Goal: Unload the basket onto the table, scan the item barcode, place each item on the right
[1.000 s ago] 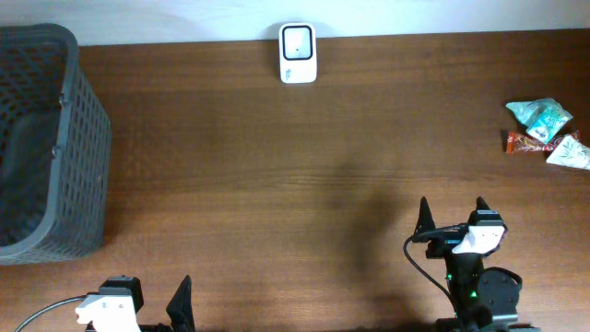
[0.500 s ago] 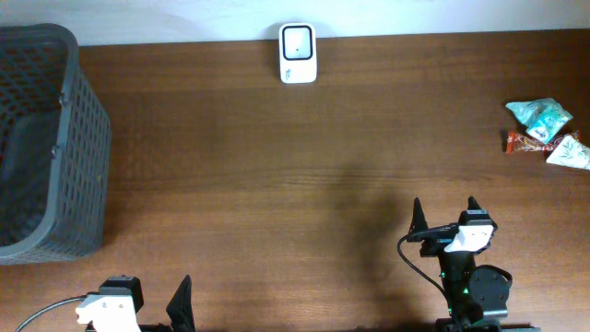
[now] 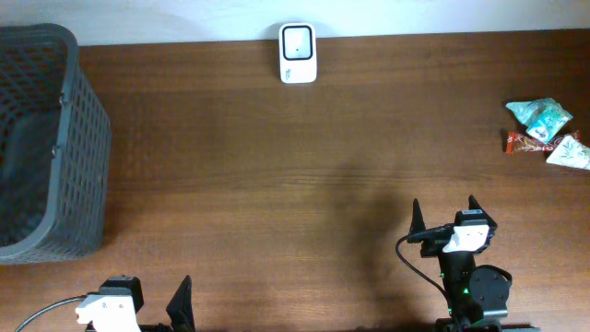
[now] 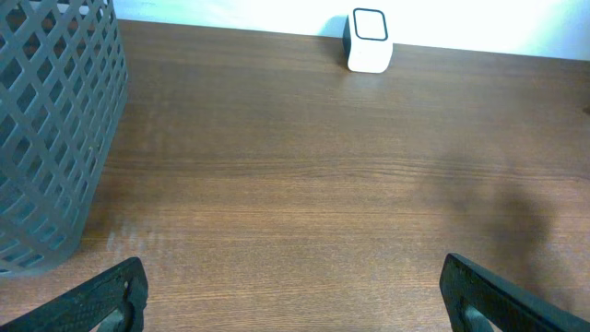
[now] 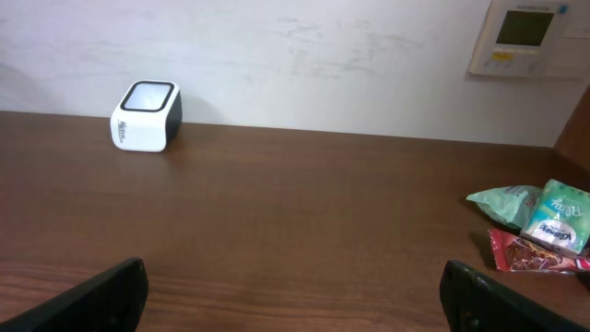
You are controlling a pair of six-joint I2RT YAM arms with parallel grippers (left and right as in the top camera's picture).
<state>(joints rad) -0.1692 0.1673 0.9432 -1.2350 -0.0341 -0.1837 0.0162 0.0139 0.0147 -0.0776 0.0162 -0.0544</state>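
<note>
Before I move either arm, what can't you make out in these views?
Barcodes on the snack packets: too small overhead; none shows in the right wrist view, whose edge clips the red one.
Basket interior: dark, cut by the overhead's left edge; left wrist sees only its wall.
Print on the scanner: too small everywhere.

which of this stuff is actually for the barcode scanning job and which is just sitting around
For the job:
- scanner, at the far edge of the table
- snack packets, on the right; probably one is the item to scan

Just lying about:
- basket, on the left; no clear part in scanning
- wall panel, behind the table
</note>
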